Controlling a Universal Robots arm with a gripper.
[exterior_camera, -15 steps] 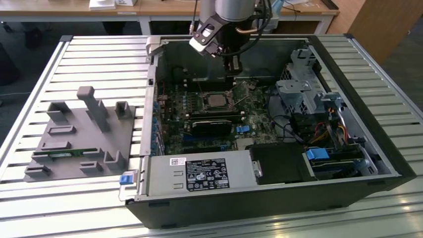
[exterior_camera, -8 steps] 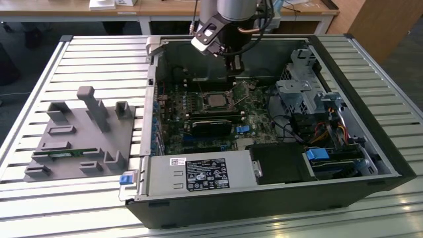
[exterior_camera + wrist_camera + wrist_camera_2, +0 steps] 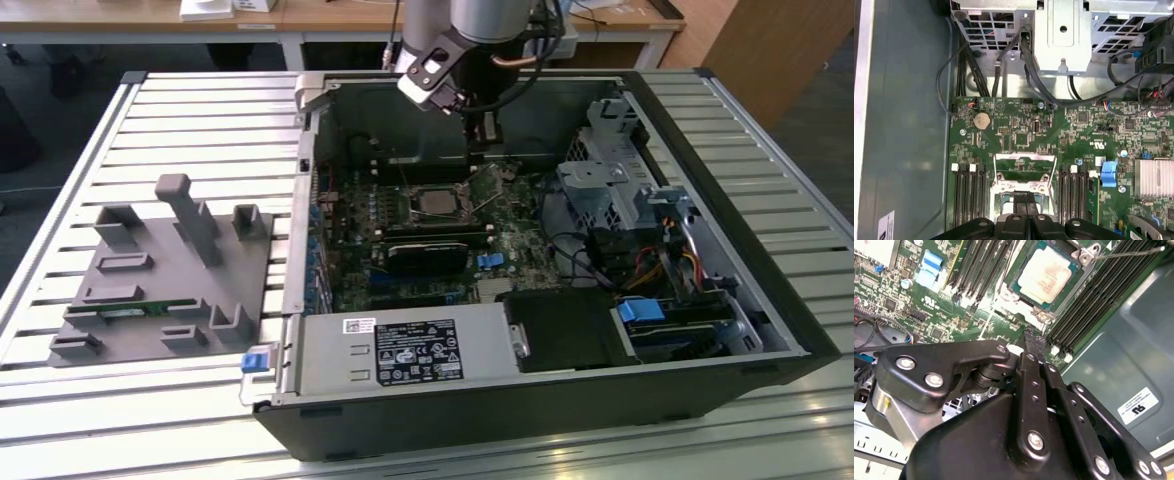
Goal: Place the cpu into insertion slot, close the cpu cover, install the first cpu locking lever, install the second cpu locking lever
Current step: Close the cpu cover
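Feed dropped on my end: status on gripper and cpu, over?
Gripper shut, tips down at the insertion slot edge. Cpu lying in the slot, silver face up. Lever rod jutting out beside it.

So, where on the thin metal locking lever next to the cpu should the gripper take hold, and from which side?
Probably the straight stretch of the locking lever, away from its end near the cpu. It is a thin rod crossing over the long black slots, so come from above the board, with the gripper closing across it.
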